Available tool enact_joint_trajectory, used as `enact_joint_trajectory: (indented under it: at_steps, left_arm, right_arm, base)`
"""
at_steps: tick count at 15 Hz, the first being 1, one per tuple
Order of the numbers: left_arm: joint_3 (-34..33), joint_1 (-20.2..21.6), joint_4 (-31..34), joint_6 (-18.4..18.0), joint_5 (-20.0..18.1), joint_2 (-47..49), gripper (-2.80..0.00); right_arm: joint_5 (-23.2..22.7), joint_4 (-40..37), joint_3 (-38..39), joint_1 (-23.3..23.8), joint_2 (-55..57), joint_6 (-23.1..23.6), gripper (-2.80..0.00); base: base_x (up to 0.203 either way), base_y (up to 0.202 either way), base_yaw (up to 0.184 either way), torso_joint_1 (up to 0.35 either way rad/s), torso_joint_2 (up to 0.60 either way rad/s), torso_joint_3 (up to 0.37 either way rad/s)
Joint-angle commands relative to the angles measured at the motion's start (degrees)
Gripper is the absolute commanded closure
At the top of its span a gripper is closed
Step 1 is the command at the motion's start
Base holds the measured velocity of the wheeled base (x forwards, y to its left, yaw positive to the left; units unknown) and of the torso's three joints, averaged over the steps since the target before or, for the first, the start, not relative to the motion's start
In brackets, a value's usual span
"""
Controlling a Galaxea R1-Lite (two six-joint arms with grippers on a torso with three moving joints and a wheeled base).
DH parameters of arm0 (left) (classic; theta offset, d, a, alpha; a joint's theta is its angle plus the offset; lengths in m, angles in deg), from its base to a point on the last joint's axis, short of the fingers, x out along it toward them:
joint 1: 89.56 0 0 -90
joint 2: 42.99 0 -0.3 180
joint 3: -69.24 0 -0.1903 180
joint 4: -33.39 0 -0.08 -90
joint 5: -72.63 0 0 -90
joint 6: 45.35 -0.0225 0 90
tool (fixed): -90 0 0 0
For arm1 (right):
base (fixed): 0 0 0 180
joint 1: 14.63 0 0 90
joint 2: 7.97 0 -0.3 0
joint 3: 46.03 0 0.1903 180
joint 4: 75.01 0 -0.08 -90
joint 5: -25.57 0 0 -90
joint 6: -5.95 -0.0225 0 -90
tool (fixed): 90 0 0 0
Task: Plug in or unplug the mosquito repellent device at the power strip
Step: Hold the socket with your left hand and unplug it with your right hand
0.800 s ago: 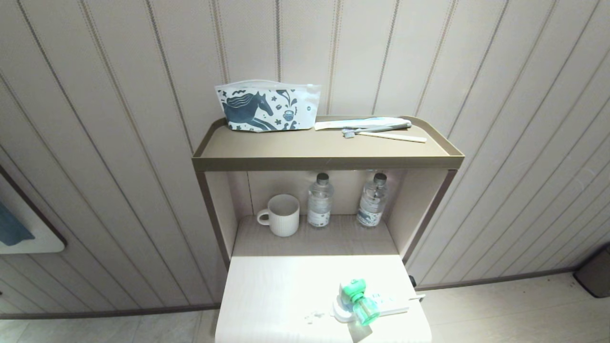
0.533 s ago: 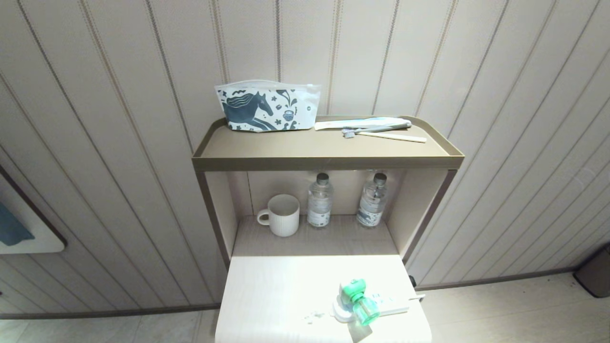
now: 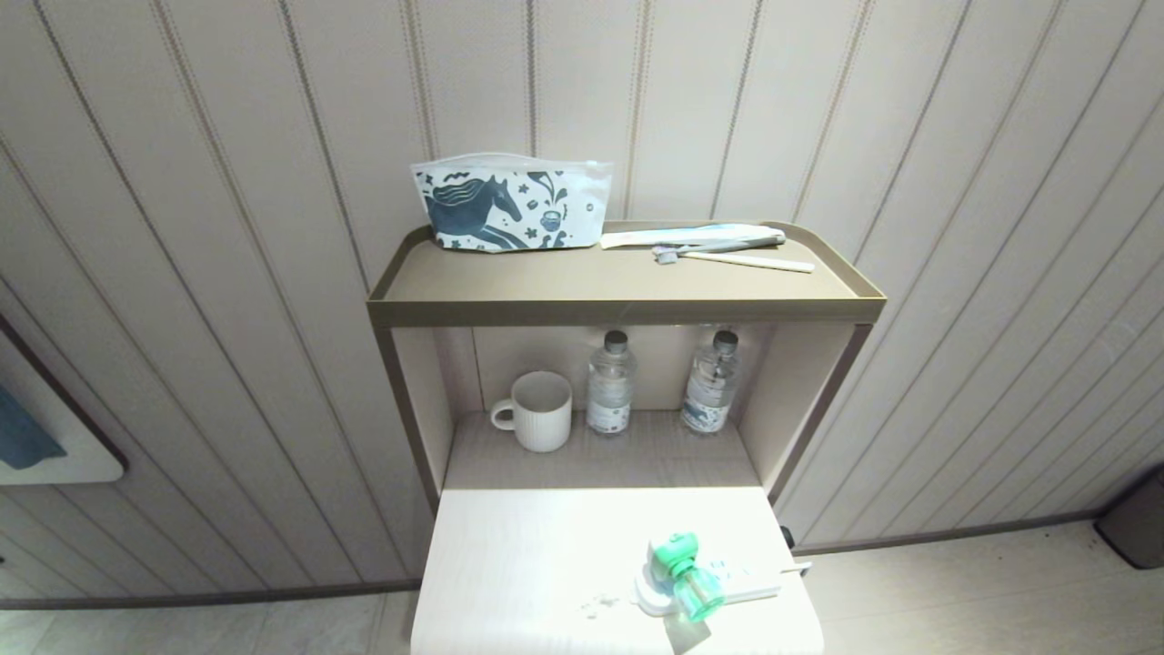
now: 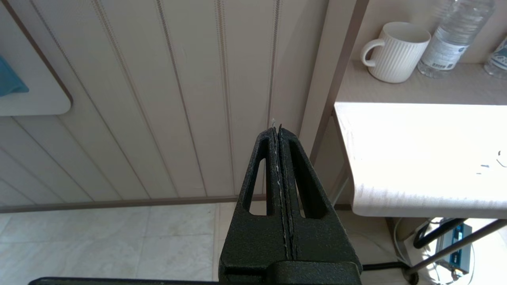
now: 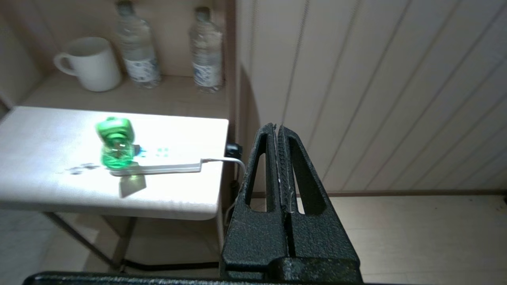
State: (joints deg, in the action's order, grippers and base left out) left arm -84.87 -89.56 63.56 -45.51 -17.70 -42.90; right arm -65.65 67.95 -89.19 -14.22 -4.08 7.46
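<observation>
The mosquito repellent device (image 3: 682, 573), white head with a green face and a green liquid bottle, sits plugged into the left end of the white power strip (image 3: 741, 582) on the bright white tabletop (image 3: 527, 573). The right wrist view shows the device (image 5: 115, 144) standing on the power strip (image 5: 166, 164), whose thin cord leaves over the table's right edge. My right gripper (image 5: 277, 127) is shut and empty, off the table's right side and lower. My left gripper (image 4: 276, 128) is shut and empty beside the table's left edge. Neither arm appears in the head view.
Behind the table stands a brown shelf unit (image 3: 627, 309) with a white ribbed mug (image 3: 538, 411) and two clear water bottles (image 3: 611, 382) inside. On top lie a horse-print pouch (image 3: 509, 205) and toothbrushes (image 3: 727, 246). Cables hang under the table (image 4: 443, 237).
</observation>
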Motion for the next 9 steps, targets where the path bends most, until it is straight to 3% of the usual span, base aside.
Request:
enact_joint_trajectory:
  at_steps: [1, 6, 9]
  left_arm:
    - [0.0, 0.0, 0.1, 0.0, 0.0, 0.0, 0.0]
    - [0.0, 0.0, 0.0, 0.0, 0.0, 0.0, 0.0]
    - [0.0, 0.0, 0.1, 0.0, 0.0, 0.0, 0.0]
  right_arm:
    - [-2.1, -3.3, -10.5, -0.1, 10.8, 0.0, 0.0]
    - [-7.6, -6.3, -29.8, -0.6, 37.8, -1.3, 0.0]
    - [-9.9, -13.1, -44.0, -6.5, 51.6, -3.5, 0.0]
  base:
    - [0.0, 0.0, 0.0, 0.0, 0.0, 0.0]
    - [0.0, 0.0, 0.0, 0.0, 0.0, 0.0]
    - [0.0, 0.0, 0.0, 0.0, 0.0, 0.0]
